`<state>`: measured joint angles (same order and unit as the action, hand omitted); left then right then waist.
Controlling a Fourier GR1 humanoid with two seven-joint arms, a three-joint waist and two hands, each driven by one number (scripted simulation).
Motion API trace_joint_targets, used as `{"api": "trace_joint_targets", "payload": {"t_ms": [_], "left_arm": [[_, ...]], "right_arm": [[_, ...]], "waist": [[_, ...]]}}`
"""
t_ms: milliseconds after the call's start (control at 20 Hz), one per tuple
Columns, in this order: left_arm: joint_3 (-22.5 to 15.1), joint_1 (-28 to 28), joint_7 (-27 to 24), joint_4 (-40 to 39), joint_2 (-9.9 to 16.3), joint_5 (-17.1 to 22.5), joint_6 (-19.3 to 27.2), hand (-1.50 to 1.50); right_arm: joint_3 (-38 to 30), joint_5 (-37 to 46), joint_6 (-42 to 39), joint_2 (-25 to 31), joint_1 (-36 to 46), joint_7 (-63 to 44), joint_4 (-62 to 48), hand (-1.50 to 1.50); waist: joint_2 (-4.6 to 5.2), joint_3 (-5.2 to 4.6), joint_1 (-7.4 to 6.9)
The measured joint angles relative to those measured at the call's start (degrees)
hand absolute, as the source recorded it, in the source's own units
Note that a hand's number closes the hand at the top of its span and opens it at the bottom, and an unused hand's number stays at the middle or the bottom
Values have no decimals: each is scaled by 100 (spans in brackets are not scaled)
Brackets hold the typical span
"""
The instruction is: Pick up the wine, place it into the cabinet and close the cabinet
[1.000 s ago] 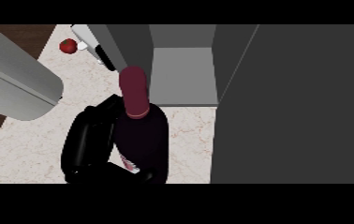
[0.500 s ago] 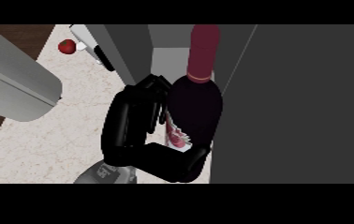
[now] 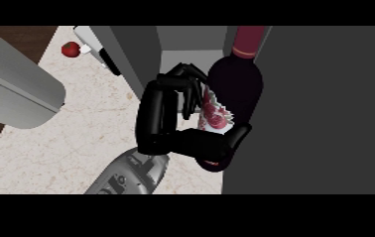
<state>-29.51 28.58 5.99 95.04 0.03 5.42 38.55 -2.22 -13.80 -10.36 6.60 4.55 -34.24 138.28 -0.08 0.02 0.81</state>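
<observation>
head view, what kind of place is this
Most likely a kitchen: a pale stone-look counter, a grey cabinet standing open on it, and a wine bottle held in a hand at its opening. A small red fruit lies nearby.

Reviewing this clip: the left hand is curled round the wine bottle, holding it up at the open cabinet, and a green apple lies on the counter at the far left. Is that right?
Not quite. The head view shows the small fruit is red, not green. The rest stands: the left hand is curled round the wine bottle at the open cabinet, with the fruit on the counter far left.

A pale marbled bench [image 3: 81,147] lies below me, carrying a grey cabinet [image 3: 139,57] and 1 small red fruit [image 3: 70,49].
</observation>
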Motion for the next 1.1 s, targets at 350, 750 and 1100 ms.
{"api": "trace_joint_targets", "payload": {"t_ms": [350,750,1100], "left_arm": [[15,308,-310,-537,-1,192,223,150],[14,158,-1209,-1013,-1,973,337,150],[51,80,-1738,-1621,0,1032,247,150]], "right_arm": [[-33,-40,34,25,119,-117,6,-150],[-59,-70,16,20,124,-121,-15,-150],[-52,-83,17,16,120,-102,-15,-150]], "waist": [[2,-1,2],[8,-3,19],[4,-2,-2]]}}
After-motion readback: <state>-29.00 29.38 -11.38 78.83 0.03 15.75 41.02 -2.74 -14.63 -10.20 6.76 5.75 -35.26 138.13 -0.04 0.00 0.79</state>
